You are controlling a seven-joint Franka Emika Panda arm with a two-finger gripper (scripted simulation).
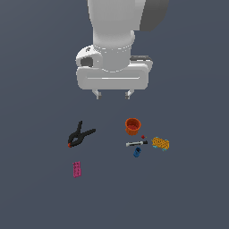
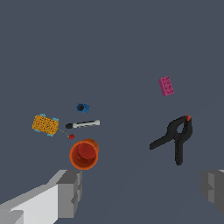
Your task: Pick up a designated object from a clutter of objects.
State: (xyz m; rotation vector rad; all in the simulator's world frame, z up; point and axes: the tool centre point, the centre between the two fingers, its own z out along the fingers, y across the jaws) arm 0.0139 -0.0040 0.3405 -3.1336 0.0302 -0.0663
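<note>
In the exterior view I am holding the gripper (image 1: 112,94) high above the floor (image 1: 36,197), fingers wide apart and gripping nothing. The blue spool (image 1: 137,152) is lying just beside the marker (image 1: 136,143), near the orange cup (image 1: 132,126) and the yellow block (image 1: 160,143). I should come down straight over it, so the fingers are not pushing the marker.

In the wrist view the spool (image 2: 82,107) is looking very small and its shape is unclear. Both fingers are cut off by the picture's edge.
</note>
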